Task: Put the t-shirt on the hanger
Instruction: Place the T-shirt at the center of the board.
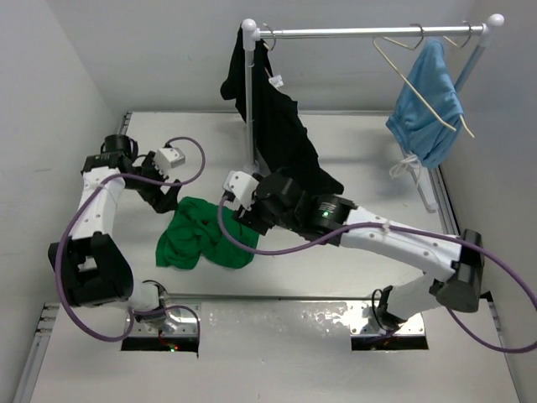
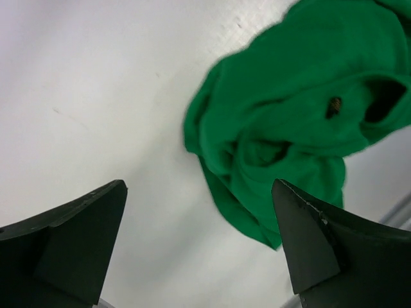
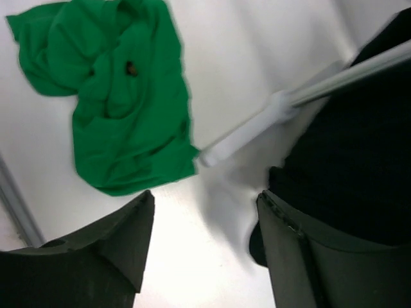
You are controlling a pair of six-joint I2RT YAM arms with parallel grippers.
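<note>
The left gripper [image 2: 199, 187] and right gripper [image 3: 205, 196] are seen released, jaws apart and empty. The t-shirt [image 2: 289, 115] is crumpled just ahead of both, between them. A single edge of the cloth should be pinched, not the whole bunch, so it can be spread. The hanger [image 1: 401, 70] is hung far beyond the right gripper

Clothes rack [image 1: 369, 32] with 2 garments on a white table [image 1: 361, 151]
A black garment [image 1: 281, 126] drapes from the rail's left end down to the tabletop; a light-blue garment [image 1: 428, 105] hangs near the right end, seemingly clear of the table.
</note>
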